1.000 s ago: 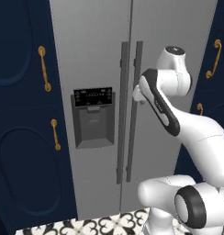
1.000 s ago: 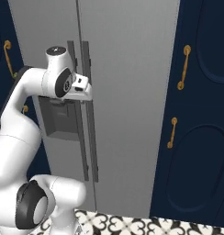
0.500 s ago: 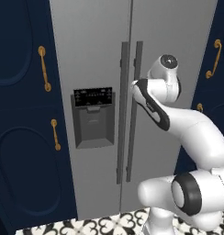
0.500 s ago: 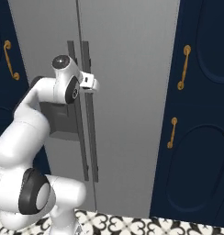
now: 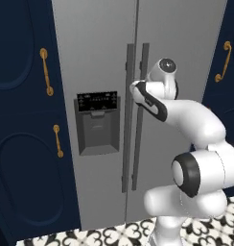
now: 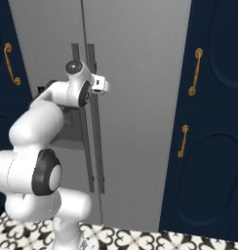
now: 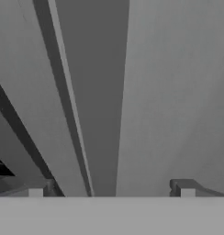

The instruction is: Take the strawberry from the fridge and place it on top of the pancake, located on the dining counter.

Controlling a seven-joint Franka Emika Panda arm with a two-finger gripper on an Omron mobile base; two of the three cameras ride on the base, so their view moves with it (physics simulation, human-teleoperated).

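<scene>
While the fridge doors are shut, the scene reads as follows.

Gripper: the gripper [image 7: 111,189] is spread to its widest and holds nothing; its two finger tips stand apart at the bottom of the hand view, with a dark vertical handle [image 7: 102,105] running up between them.

Arm: the white arm is folded close, its wrist pressed up near the right door's handle [image 5: 139,115]; in the right base view the hand sits against the pair of handles [image 6: 95,127].

Change: compared with a second ago, the hand has moved slightly closer to the handles, and the jaws have stayed wide.

Fridge: the fridge [image 5: 99,53] is tall, light grey, both doors closed, with a black dispenser panel [image 5: 97,102] on the left door.

Strawberry: presumably inside the closed fridge; it cannot be confirmed.

Surroundings: navy cabinets [image 6: 213,146] with gold handles flank the fridge.

Meaning: the arm appears lined up to grasp a handle; the door must be opened first, so the task looks barely begun.
</scene>
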